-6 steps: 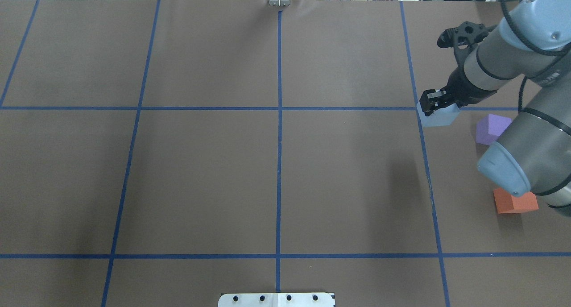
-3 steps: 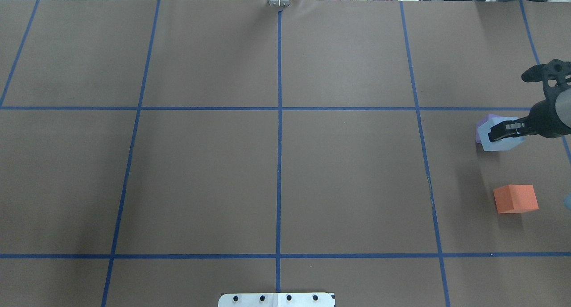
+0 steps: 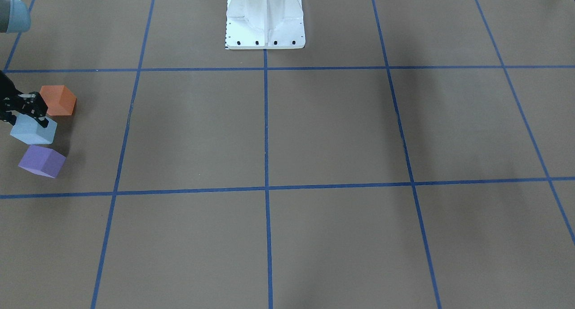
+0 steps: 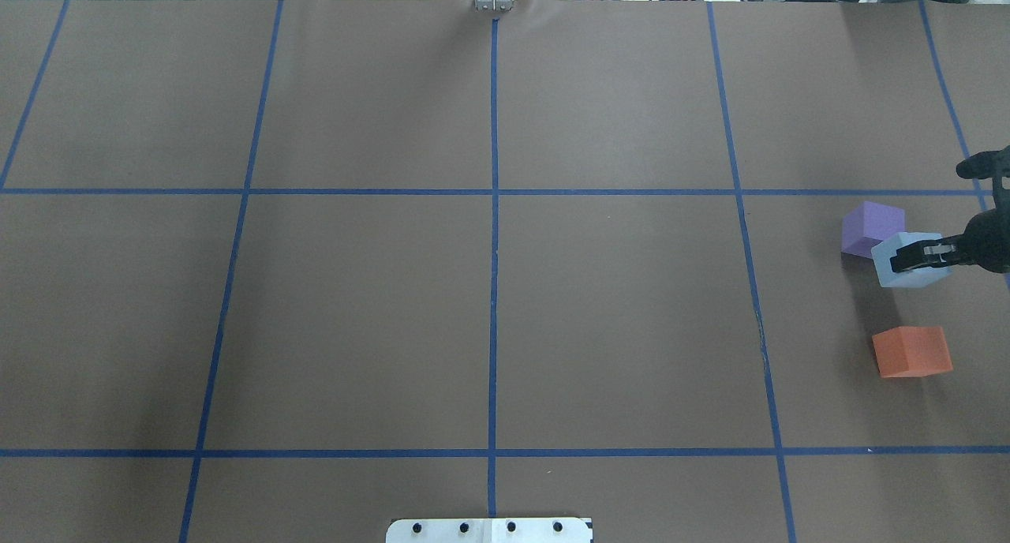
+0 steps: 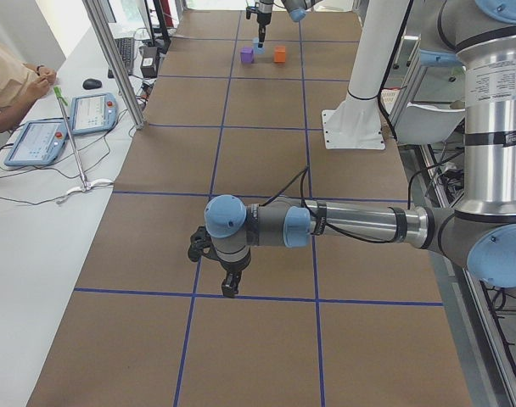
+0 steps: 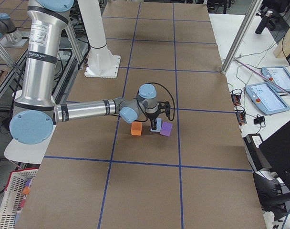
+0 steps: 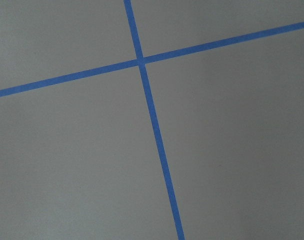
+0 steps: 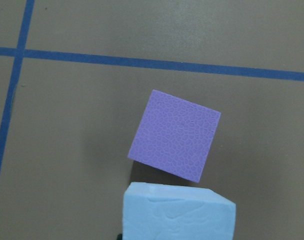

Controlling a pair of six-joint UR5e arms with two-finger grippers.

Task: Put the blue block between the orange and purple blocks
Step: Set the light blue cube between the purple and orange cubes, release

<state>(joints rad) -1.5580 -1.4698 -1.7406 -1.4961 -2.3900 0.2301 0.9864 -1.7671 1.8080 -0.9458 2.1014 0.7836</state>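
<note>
Overhead exterior, right gripper (image 4: 919, 256): was clamped on the pale blue foam cube (image 4: 906, 273).
Purple foam cube (image 4: 868, 226): sat just beyond the gripper, close beside the held cube.
Orange foam cube (image 4: 911, 352): sat apart, on the gripper's opposite, robot-ward side.
Left gripper (image 5: 230, 284): apart or together could not be told.

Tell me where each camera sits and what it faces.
Overhead: behind the robot, looking down; right gripper holds the blue block.
Front-facing: across the table, facing the robot's base; same gripper at its left edge.
Exterior left: table's left end; left arm near.
Exterior right: table's right end; right arm near.
Left wrist: down at taped paper; no body.
Right wrist: down at purple block and blue block.
Shared: overhead and front-facing both show the orange block.
</note>
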